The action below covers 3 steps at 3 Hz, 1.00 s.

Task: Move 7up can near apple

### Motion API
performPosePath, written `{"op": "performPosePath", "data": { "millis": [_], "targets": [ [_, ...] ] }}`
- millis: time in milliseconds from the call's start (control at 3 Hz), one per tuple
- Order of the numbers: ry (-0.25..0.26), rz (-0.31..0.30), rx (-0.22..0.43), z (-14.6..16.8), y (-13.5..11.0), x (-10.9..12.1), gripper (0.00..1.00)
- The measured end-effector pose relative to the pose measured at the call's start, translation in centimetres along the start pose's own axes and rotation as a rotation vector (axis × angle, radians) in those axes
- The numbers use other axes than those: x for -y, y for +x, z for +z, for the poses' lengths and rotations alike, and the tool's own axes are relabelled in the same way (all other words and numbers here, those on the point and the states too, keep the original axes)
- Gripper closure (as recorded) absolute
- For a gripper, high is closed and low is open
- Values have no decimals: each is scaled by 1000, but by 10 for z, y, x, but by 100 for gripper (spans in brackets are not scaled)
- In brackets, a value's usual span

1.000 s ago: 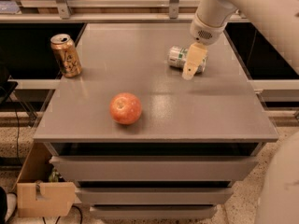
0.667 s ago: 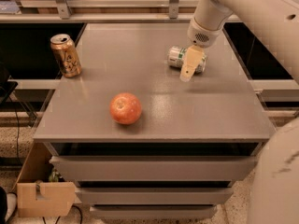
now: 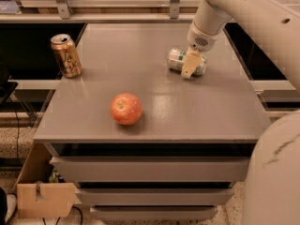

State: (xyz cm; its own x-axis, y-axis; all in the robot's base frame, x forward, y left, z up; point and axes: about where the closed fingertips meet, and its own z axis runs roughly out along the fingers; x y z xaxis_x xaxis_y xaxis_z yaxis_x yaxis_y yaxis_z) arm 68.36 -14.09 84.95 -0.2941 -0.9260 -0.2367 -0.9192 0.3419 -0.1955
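The 7up can (image 3: 176, 59) lies on its side at the far right part of the grey table top (image 3: 211, 108), with its silver end turned to the left. It is well apart from the apple (image 3: 126, 109), which sits nearer the front edge and more to the left. So the main part of the task is not yet done: the can is not near the apple.

The gripper (image 3: 188, 69) is down at the can, its cream-coloured part covering the middle of the can from this side. It is at the can for sure, but I cannot tell whether it is spread around the can or already pinching it.

In my judgement the work is at the grasping step. What is left is to secure the can, carry it across the table toward the front left, and set it just beside the apple.

A gold-brown can (image 3: 66, 55) stands upright at the far left corner and is not involved.
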Motion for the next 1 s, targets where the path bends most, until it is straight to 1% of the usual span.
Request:
{"op": "performPosePath", "data": {
  "millis": [333,667,1000],
  "targets": [
    [21,-31,-2,-3,-3,-2,65],
    [67,-95,10,-14,-7,-7,88],
    [98,-187,43,-31,-13,-11,100]
  ]
}}
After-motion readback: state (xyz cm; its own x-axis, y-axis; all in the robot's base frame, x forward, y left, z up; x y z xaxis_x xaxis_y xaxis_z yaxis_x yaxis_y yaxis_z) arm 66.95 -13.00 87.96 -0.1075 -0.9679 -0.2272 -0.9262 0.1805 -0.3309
